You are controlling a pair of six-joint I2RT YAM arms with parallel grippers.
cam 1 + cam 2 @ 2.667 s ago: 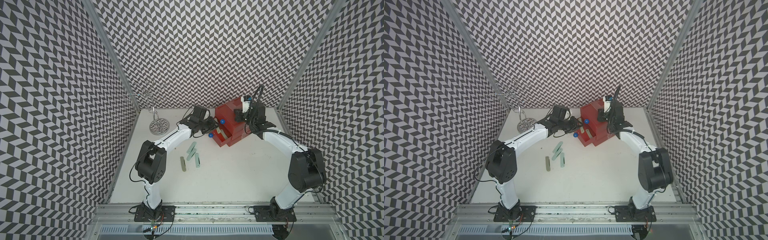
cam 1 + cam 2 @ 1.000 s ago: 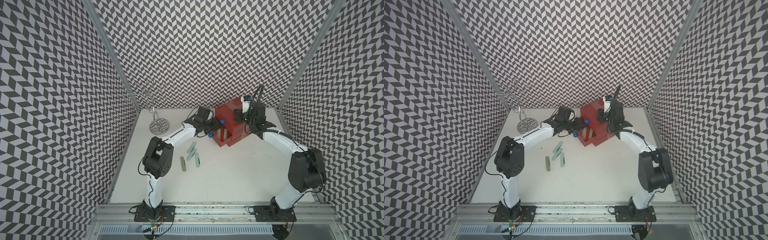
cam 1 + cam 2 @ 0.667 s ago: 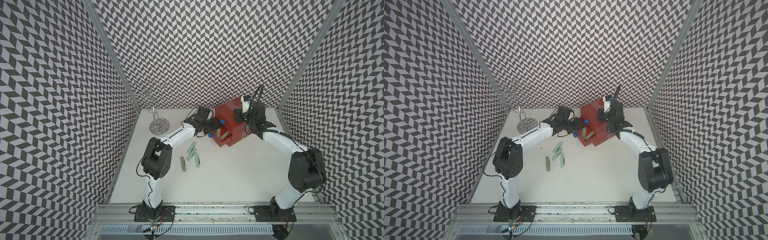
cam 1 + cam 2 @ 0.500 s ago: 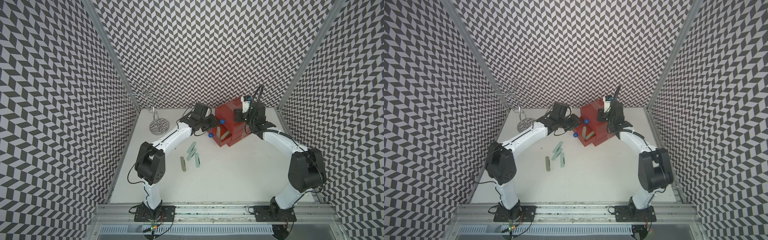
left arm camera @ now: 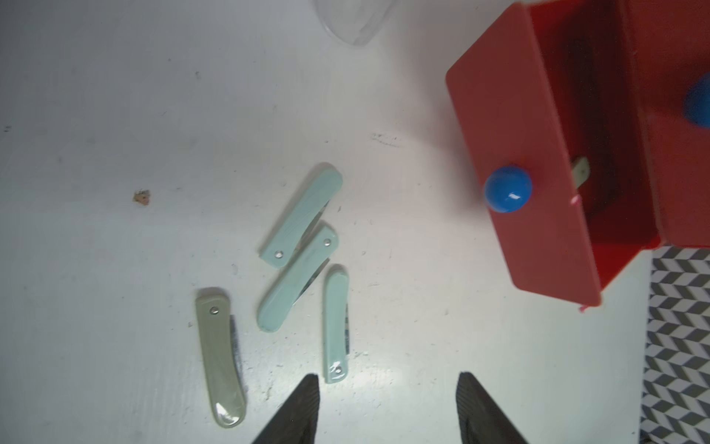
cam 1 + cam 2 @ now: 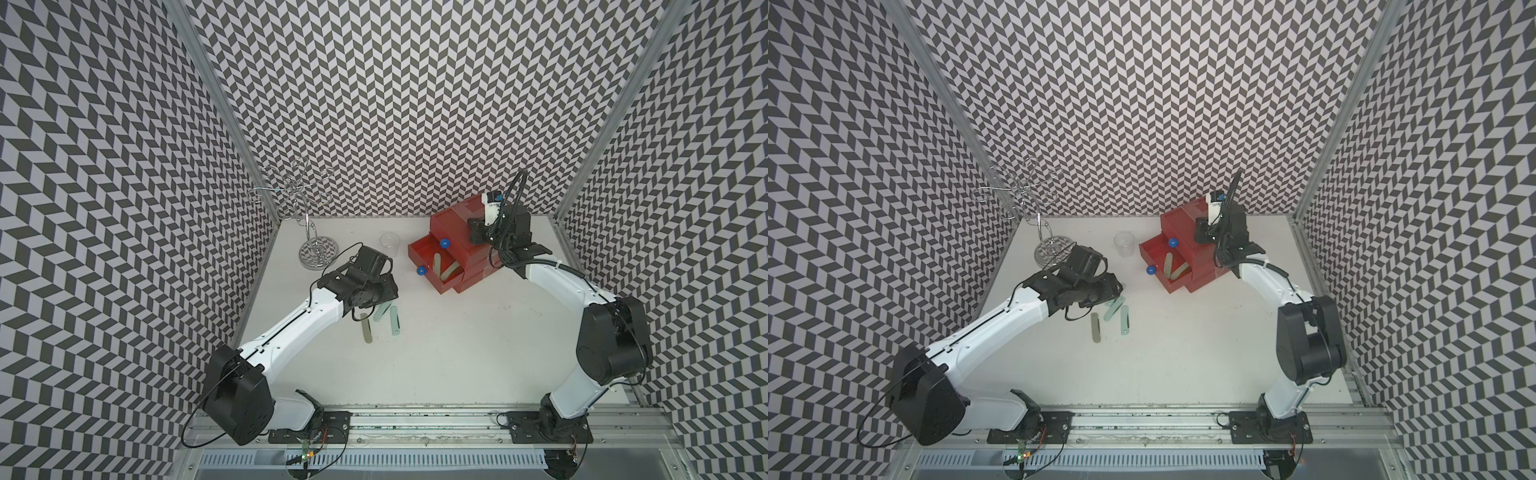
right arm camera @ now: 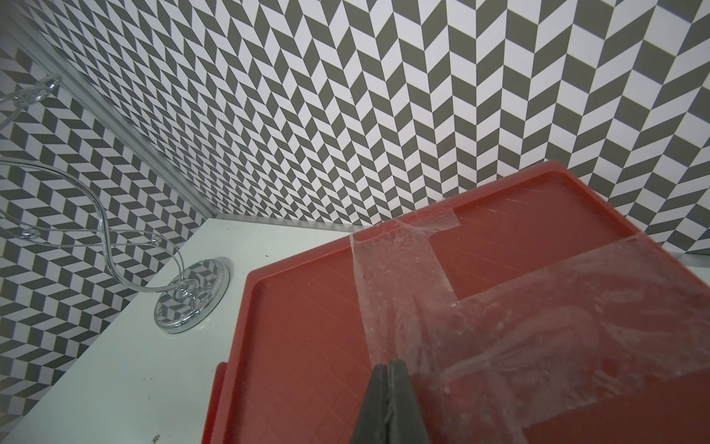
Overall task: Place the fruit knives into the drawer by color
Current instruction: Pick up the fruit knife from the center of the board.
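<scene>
The left pincer (image 5: pixel 388 378) had drawn back from the mouth of the open drawer (image 5: pixel 518 153), where it hung a second earlier. It stood over the fruit knives (image 6: pixel 394 322) left on the counter (image 6: pixel 457 353), jaws spread wider than before and nothing between them. Four lay there: a grey-olive knife (image 5: pixel 219 355) a little apart, and three mint knives (image 5: pixel 297 278) bunched beside it, two of them touching.

Beyond them, the open drawer showed two knives (image 6: pixel 437 262) lying in a V, no longer screened by the arm. From above they looked grey-olive, though the red plastic tinted them. I judged that a delivery had just ended: the piece was let go and the arm was free for the next pick. The last grey-olive knife seemed due for that same drawer, and the mint ones for a different one.

Farther back, the right pincer (image 7: pixel 390 363) was pressed together and empty, its tips on the taped top of the red drawer box (image 6: pixel 453 228), unmoved and apparently steadying it. A clear cup (image 6: pixel 390 243) and a wire stand (image 6: pixel 318 253) stood at the far side
</scene>
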